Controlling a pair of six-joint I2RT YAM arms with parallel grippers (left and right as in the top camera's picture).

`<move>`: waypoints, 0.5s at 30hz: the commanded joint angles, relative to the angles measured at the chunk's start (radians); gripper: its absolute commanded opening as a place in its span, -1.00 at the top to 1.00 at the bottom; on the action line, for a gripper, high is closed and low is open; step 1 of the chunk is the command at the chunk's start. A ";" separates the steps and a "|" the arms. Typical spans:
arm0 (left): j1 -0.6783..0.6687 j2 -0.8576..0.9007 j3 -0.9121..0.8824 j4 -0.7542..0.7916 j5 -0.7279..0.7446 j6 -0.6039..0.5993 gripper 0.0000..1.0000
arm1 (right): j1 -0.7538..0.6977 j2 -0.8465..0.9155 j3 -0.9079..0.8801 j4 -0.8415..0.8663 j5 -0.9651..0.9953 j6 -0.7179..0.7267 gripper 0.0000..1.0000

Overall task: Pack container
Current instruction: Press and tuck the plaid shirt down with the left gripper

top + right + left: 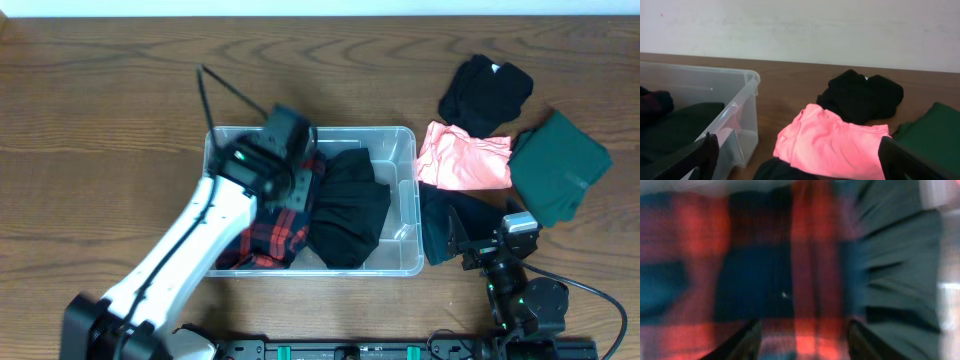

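Wood table (120,100) carries the container (405,145) at centre, a plaid shirt (275,235) in its left half, black cloth (350,210) in its right. Right of it lie a green top (560,165), pink top (462,158) and black heap (487,92), unobstructed. Low over the plaid hangs the left claw (805,335), fingers apart, probably letting go or tamping. Near right, the right claw (797,152) gapes empty.

Left arm (195,238): white shell, black wrist housing, small green light. Right arm (520,292): black throughout, green light, black cable (600,292) at base. Left gripper (804,339): jaws black.
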 commanded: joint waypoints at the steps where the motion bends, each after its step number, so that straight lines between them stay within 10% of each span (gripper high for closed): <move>1: 0.003 0.043 -0.210 0.103 -0.007 -0.115 -0.21 | 0.003 -0.003 -0.003 -0.001 0.007 0.013 -0.98; 15: 0.109 0.128 -0.249 0.194 0.006 0.196 -0.31 | 0.003 -0.003 -0.003 -0.001 0.007 0.013 -0.98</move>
